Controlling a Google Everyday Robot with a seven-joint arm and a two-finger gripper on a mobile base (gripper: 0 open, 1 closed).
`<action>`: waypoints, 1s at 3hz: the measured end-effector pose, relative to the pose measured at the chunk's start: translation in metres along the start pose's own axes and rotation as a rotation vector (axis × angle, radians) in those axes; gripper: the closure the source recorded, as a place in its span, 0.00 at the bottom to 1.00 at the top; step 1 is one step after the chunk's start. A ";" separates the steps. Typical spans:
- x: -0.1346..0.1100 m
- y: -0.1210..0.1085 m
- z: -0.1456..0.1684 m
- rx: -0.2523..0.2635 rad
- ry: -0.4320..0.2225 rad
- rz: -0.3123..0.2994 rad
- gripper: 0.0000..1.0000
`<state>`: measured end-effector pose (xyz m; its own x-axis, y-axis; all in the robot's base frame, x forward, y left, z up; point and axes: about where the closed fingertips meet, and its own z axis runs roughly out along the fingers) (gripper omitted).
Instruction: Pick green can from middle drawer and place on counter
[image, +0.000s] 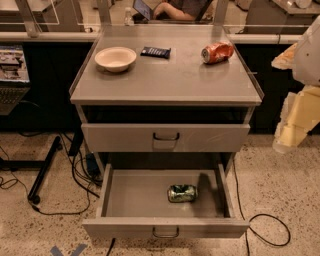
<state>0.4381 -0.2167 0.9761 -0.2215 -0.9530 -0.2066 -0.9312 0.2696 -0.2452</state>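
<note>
The green can (182, 193) lies on its side on the floor of the middle drawer (135, 200), a little right of centre and nearer the drawer's front than its back. Its long axis runs roughly left to right, parallel to the drawer front, with the silver ends facing the two side walls. Nothing else is in the drawer with it, and the drawer is pulled well out, so you can see the can from above.

The gripper (295, 122) shows as a pale shape at the right edge of the view, outside the cabinet, higher than the closed drawer front (125, 137) above. You cannot tell from here whether it is apart or closed, and it holds nothing that you can see. From the gripper the can lies down and to the left, well apart, past the drawer's right wall.

You will likely need to come in over that wall and close across the can's narrow width, not along its length.

The counter (170, 82) above carries a pale bowl (115, 58), a dark wrapped bar (155, 52) and an orange-red can (217, 52) toward the back. Its front half is bare, the likely place to set the can down.
</note>
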 end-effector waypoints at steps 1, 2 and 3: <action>0.000 0.000 0.000 0.000 0.000 0.000 0.00; 0.009 -0.004 0.018 0.010 -0.042 0.033 0.00; 0.025 -0.013 0.073 -0.021 -0.137 0.092 0.00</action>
<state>0.4656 -0.2341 0.9051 -0.2660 -0.8964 -0.3546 -0.9150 0.3506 -0.1997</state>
